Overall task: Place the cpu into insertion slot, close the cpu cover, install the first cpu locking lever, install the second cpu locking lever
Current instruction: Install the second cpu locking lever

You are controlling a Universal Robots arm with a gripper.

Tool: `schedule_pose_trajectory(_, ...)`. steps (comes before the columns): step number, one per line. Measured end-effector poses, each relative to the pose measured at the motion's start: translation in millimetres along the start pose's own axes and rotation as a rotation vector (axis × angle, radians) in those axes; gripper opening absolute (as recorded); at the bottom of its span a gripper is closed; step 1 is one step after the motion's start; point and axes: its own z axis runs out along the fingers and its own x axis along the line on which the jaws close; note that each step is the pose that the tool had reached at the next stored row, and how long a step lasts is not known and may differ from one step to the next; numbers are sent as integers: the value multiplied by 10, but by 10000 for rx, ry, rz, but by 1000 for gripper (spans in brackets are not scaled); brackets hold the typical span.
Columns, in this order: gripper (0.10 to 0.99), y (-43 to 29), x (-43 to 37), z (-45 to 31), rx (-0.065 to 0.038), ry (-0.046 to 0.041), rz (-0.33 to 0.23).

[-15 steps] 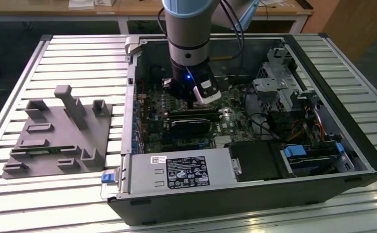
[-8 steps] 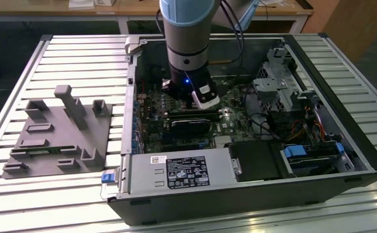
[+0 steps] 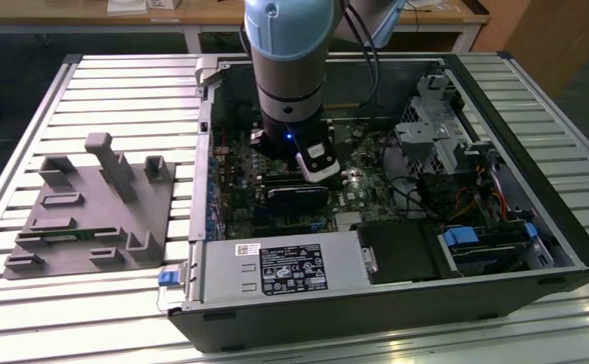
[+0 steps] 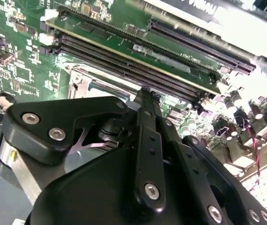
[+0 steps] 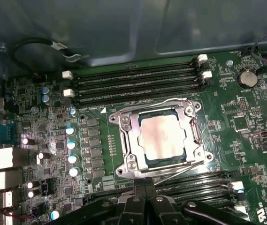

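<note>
Slatted metal surface [image 3: 122,91], open computer case.
Gripper [image 5: 145,187] hung together, empty, beside the cpu cover [image 5: 126,136] lowered over the cpu [image 5: 163,137]; levers probably need steady, square pressure.

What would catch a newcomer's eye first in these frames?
In the exterior view, the big blue-grey robot arm reaching down into the open computer case dominates. In the first wrist view, the pale cpu stands out in the middle of the green board, lying in its socket with the silvery cpu cover closed around it, between rows of long black memory slots.
</note>
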Motion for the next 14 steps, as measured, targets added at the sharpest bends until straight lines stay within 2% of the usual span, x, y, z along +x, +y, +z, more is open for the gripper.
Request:
schedule_pose_trajectory(3,106,-47,2,11,-186,29,16)
schedule_pose_trajectory(8,106,-87,35,28,-573,92,48)
schedule_pose_trajectory(11,106,-111,56,46,-731,116,62)
schedule_pose_trajectory(14,106,-137,74,72,-838,134,71)
